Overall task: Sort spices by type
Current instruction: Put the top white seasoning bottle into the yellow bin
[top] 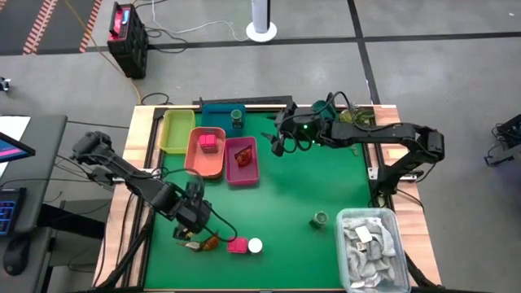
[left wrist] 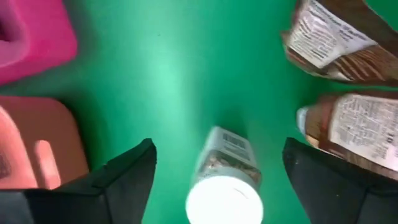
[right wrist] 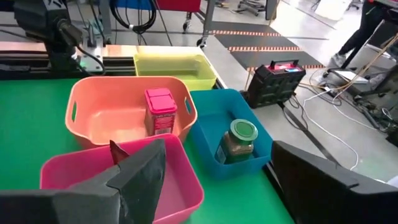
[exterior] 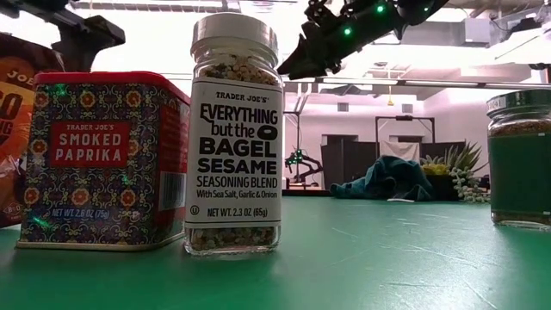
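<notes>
A white-topped jar (top: pixel 255 245) stands upright on the green mat near the table's near edge, beside a pink block (top: pixel 237 245) and brown sachets (top: pixel 201 242). My left gripper (left wrist: pixel 219 149) hovers over another white-topped jar, open, with a finger on either side and not touching it. The sachets (left wrist: pixel 348 130) lie just beyond one finger. A green-topped jar (top: pixel 319 218) stands alone to the right. My right gripper (top: pixel 279 140) is open and empty above the mat, right of the bins at the far side. The low view shows the jar (exterior: pixel 234 138) beside the paprika tin (exterior: pixel 103 159).
Four bins sit at the far left: yellow-green (top: pixel 175 130), salmon (top: pixel 195 159) holding a pink block (right wrist: pixel 160 111), pink (top: pixel 248 175) holding a reddish sachet (top: pixel 242 155), and teal (right wrist: pixel 205 112) holding a green-topped jar (right wrist: pixel 237 142). A grey bin (top: pixel 391 220) of pale cloths stands at the near right.
</notes>
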You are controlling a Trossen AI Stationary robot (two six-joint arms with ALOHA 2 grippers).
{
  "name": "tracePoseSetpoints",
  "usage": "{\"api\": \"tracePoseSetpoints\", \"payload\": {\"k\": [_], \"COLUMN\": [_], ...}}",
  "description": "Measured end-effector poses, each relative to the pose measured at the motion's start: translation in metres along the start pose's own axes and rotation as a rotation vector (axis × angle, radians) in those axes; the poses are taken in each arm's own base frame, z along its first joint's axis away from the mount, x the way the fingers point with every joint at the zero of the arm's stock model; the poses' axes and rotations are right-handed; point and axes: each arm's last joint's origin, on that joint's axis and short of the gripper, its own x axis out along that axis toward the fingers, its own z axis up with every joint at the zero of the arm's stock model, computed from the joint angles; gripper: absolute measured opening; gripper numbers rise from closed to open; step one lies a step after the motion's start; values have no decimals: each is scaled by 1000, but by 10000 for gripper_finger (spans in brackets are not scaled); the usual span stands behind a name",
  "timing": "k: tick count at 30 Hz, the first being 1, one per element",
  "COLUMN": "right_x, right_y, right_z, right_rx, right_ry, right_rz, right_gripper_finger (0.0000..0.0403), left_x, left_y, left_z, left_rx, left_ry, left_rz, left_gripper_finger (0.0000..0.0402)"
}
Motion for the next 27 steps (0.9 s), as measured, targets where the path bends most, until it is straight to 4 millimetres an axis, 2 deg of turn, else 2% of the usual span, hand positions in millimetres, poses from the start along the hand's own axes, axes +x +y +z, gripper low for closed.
{"api": "tracePoseSetpoints", "payload": {"k": [5, 14, 27], "right_x": [0, 0, 0], "right_y": [0, -2, -2], "right_z": [0, -1, -1], "right_rx": [-3, -2, -9], "right_ry": [1, 3, 4], "right_rz": [0, -4, -2], "right_gripper_finger": [317, 317, 317], "left_x": [5, 15, 31], "left_y": [-4, -4, -4], "left_z": [-2, -9, -6], "left_rx": [8, 98, 208], "left_ry": [82, 187, 279], "left_rz": [-86, -35, -37], "left_gripper_finger": [349, 348, 290]}}
